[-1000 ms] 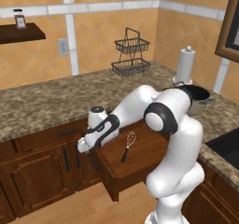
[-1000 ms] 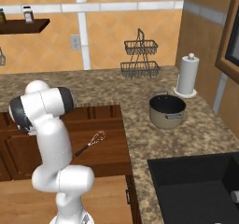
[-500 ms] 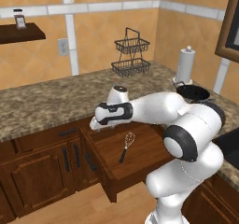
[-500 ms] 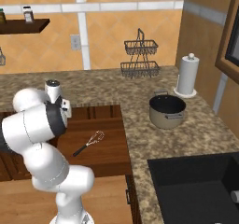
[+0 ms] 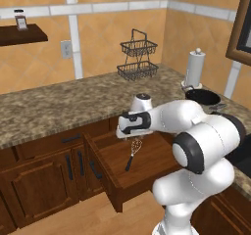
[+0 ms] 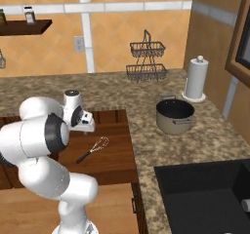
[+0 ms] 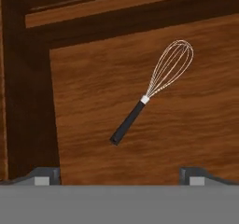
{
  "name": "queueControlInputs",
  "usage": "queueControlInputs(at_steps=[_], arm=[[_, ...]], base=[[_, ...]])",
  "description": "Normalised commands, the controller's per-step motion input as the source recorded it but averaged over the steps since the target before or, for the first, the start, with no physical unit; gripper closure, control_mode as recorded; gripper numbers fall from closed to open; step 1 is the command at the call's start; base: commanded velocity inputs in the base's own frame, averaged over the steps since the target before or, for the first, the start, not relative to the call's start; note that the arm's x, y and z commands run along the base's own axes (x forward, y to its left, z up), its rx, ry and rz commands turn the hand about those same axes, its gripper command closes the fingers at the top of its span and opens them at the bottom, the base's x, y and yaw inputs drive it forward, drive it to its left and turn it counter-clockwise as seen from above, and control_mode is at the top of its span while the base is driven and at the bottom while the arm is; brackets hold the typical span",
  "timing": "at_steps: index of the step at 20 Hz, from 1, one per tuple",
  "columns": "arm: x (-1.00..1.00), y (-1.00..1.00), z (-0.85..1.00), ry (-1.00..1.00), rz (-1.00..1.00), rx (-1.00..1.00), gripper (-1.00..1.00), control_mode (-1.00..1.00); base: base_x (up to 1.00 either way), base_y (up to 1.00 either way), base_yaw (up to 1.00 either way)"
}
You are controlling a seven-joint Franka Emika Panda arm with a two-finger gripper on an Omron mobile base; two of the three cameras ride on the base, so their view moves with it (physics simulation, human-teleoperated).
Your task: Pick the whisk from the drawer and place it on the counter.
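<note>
The whisk lies flat on the wood bottom of the pulled-out drawer, wire head toward the counter, black handle toward the drawer front. My gripper hangs above the drawer's inside, pointing down, slightly short of the whisk's handle end. Its fingertips stand wide apart and open, with nothing between them. The granite counter runs behind and to the right of the drawer.
A dark pot, a paper towel roll and a wire basket rack stand on the counter. A black sink sits at the near right. Cabinet doors flank the drawer's left.
My arm has swung from the drawer's front left corner up and rightward, so the gripper now hangs over the drawer's inside. The whisk has stayed put.
</note>
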Motion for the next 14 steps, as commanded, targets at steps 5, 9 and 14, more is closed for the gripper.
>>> queueControlInputs(at_steps=[5, 9, 14], arm=[[0.06, 0.09, -0.47, 0.38, -0.21, -0.06, -1.0, -1.0], [0.09, -0.01, -0.65, 0.03, -0.21, 0.0, -1.0, -1.0], [0.26, -0.02, -0.6, -0.03, -0.2, 0.0, -1.0, -1.0]], base=[[0.0, 0.0, 0.0], [0.0, 0.0, 0.0], [0.0, 0.0, 0.0]])
